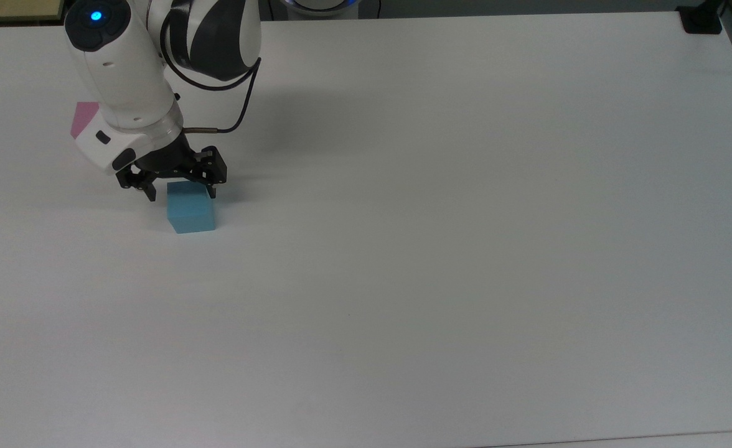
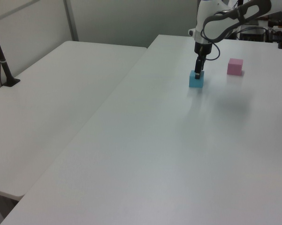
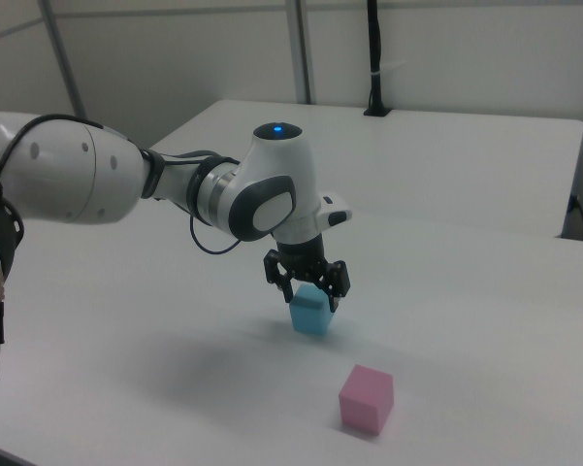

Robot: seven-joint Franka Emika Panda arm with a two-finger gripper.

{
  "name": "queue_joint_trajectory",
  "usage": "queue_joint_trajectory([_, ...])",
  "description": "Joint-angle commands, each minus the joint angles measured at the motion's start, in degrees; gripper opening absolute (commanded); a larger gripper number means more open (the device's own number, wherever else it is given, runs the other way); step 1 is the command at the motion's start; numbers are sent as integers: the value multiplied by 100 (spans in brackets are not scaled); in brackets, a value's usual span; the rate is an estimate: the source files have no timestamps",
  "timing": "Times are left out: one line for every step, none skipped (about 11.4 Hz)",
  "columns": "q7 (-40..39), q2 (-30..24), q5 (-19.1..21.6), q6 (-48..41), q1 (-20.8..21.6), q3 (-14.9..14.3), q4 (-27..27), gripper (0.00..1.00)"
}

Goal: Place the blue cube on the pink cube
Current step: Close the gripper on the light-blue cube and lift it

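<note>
Gripper (image 1: 182,192) jaws stand apart, straddling the blue cube (image 1: 190,213) on the tabletop (image 1: 465,249). Pink cube (image 3: 366,399) sits well apart.

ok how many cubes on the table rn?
2. Small matte sky-blue cube sits between the open pincer fingers. Small matte pale pink cube stands apart, nearer the right view's bottom edge.

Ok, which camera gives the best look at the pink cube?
The right view: the pink cube sits whole and close, three faces visible. The left view shows it whole but farther off; in the top view the arm covers most of it.
</note>
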Motion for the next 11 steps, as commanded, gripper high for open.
queue_joint_trajectory([481,-95,-129,160,145,-45,-171,30])
queue_joint_trajectory([832,-95,-156,186,206,-45,-162,28])
queue_joint_trajectory([914,-95,-173,230,216,-37,-162,21])
queue_joint_trajectory([915,-121,-165,222,225,-36,-162,20])
queue_joint_trajectory([924,-156,-165,204,216,-45,-162,20])
queue_joint_trajectory([924,-217,-165,187,207,-45,-162,20])
queue_joint_trajectory([924,-339,-165,152,172,-45,-179,20])
queue_joint_trajectory([924,-489,-165,64,102,-54,-223,20])
queue_joint_trajectory([906,-655,-165,-119,32,-80,-224,20])
queue_joint_trajectory([871,-857,-165,-365,-47,-133,-224,21])
queue_joint_trajectory([819,-1077,-165,-741,-152,-185,-224,21])
